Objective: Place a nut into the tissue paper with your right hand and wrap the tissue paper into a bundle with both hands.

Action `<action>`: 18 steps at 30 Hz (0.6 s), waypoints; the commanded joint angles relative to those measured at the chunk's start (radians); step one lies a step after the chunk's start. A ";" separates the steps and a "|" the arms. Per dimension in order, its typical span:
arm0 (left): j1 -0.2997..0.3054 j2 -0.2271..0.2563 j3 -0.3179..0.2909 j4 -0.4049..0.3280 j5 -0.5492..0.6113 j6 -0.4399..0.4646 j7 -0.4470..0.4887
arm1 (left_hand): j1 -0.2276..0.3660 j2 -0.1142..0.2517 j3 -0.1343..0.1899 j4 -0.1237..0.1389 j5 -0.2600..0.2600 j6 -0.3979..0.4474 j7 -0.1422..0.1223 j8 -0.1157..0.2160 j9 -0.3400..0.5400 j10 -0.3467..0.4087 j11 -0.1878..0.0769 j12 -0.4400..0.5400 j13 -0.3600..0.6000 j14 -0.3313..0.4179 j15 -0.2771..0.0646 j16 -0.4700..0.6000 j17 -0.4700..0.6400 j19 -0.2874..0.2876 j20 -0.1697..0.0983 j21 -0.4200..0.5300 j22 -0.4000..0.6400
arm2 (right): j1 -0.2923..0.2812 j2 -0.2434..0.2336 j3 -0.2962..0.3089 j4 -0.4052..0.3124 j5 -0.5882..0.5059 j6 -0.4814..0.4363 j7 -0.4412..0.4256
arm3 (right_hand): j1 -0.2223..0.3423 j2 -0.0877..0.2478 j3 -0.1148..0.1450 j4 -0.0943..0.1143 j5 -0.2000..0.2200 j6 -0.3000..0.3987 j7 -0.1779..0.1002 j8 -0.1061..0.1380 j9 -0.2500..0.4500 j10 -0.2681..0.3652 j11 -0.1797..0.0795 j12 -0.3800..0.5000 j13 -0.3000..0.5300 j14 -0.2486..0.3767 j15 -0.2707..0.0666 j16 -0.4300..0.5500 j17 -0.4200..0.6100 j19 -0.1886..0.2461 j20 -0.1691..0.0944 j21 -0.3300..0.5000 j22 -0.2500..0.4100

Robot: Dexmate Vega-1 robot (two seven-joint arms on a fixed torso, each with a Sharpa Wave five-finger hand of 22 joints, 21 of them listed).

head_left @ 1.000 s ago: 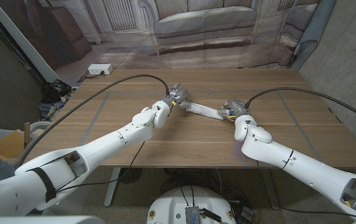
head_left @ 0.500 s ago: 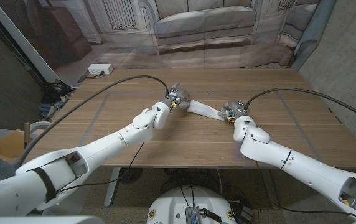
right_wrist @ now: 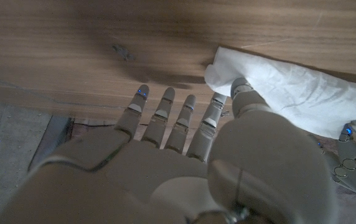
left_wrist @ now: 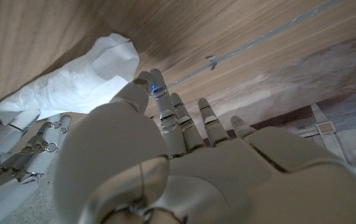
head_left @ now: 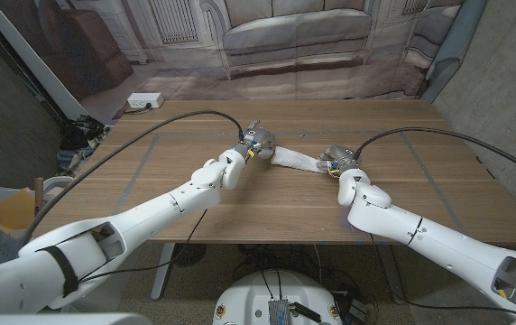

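The tissue lies as a long roll on the table between the hands, its axis running from left hand to right hand, each opening at one end, fingers spread.

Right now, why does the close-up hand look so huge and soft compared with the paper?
In the left wrist view the left hand sits right against the lens, so it looms large and blurry, while the tissue paper beyond is sharper. The right wrist view does likewise. The head view bends the wooden table edges slightly.
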 commanded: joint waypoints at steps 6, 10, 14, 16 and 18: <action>0.035 0.034 -0.047 -0.073 -0.048 0.018 -0.032 | -0.021 -0.001 -0.003 0.008 0.004 -0.248 -0.036 -0.096 0.010 -0.073 0.015 -0.007 0.007 -0.023 0.006 -0.001 0.007 -0.020 0.003 0.001 0.003 | -0.020 -0.019 0.010 -0.056 0.005 -0.018 -0.014 | -0.024 -0.008 0.011 -0.001 0.001 -0.123 0.002 -0.061 -0.004 -0.025 0.013 -0.014 0.006 -0.025 0.010 -0.005 0.000 -0.011 -0.003 0.002 0.002; 0.052 0.051 -0.068 -0.110 -0.063 0.026 -0.031 | -0.029 -0.002 -0.006 0.011 0.004 -0.310 -0.033 -0.120 0.013 -0.100 0.020 -0.009 0.008 -0.032 0.009 -0.003 0.006 -0.023 0.004 0.002 0.003 | -0.041 -0.028 0.031 -0.078 0.013 -0.007 -0.035 | -0.046 -0.016 0.006 0.005 0.000 -0.174 0.007 -0.087 -0.008 -0.044 0.029 -0.021 0.006 -0.055 0.023 -0.010 0.001 -0.018 -0.002 0.000 0.002; 0.073 0.070 -0.097 -0.154 -0.083 0.037 -0.033 | -0.045 0.004 -0.011 0.023 0.004 -0.304 -0.033 -0.117 0.014 -0.103 0.021 -0.007 0.008 -0.035 0.011 -0.002 0.009 -0.027 0.001 0.001 0.003 | -0.067 -0.028 0.061 -0.103 0.023 -0.004 -0.065 | -0.078 -0.019 -0.004 0.019 -0.003 -0.202 0.019 -0.098 -0.012 -0.063 0.042 -0.028 0.007 -0.077 0.035 -0.010 0.003 -0.023 -0.002 -0.001 0.002; 0.084 0.081 -0.116 -0.178 -0.104 0.037 -0.037 | -0.066 0.011 -0.019 0.039 0.002 -0.287 -0.028 -0.110 0.015 -0.098 0.024 -0.002 0.007 -0.038 0.012 0.000 0.011 -0.029 -0.002 0.001 0.003 | -0.082 -0.032 0.075 -0.116 0.027 0.008 -0.080 | -0.091 -0.020 -0.008 0.025 -0.004 -0.202 0.021 -0.098 -0.013 -0.067 0.046 -0.029 0.007 -0.086 0.037 -0.010 0.004 -0.025 -0.002 -0.001 0.002; 0.097 0.091 -0.137 -0.201 -0.122 0.038 -0.034 | -0.074 0.011 -0.023 0.044 0.002 -0.280 -0.026 -0.107 0.015 -0.099 0.028 -0.002 0.007 -0.037 0.013 0.001 0.011 -0.030 -0.003 0.001 0.003 | -0.097 -0.035 0.090 -0.129 0.031 0.016 -0.098 | -0.109 -0.019 -0.013 0.033 -0.005 -0.205 0.023 -0.099 -0.014 -0.072 0.051 -0.030 0.008 -0.097 0.043 -0.011 0.005 -0.028 -0.002 -0.002 0.003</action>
